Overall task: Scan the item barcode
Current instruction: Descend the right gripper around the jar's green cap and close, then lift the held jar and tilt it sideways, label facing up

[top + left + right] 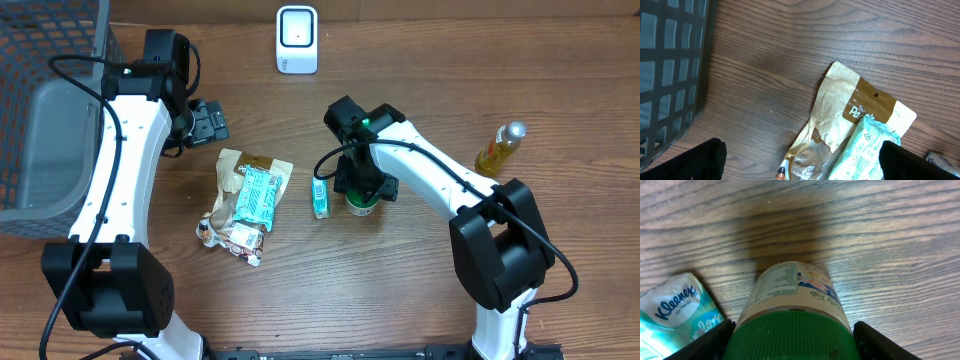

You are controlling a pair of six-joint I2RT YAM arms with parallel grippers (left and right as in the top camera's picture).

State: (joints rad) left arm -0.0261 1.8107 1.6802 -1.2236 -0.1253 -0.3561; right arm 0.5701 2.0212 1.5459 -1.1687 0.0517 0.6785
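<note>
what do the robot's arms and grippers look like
Both the left arm and right arm have white shells, black joints and bases, and black cables looping alongside. A green light glows near each wrist. The left gripper and right gripper are black.

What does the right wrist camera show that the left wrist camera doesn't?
Right wrist only: a green-lidded jar standing between the fingers, and a Kleenex pack lying to its left.
Left wrist only: the plastic basket at the left edge, and a brown pouch with a teal packet lying on it. A white sliver at the lower right edge may be the Kleenex pack, but too little shows to tell.
Both: the wooden table and that camera's own dark fingers in the bottom corners.
</note>
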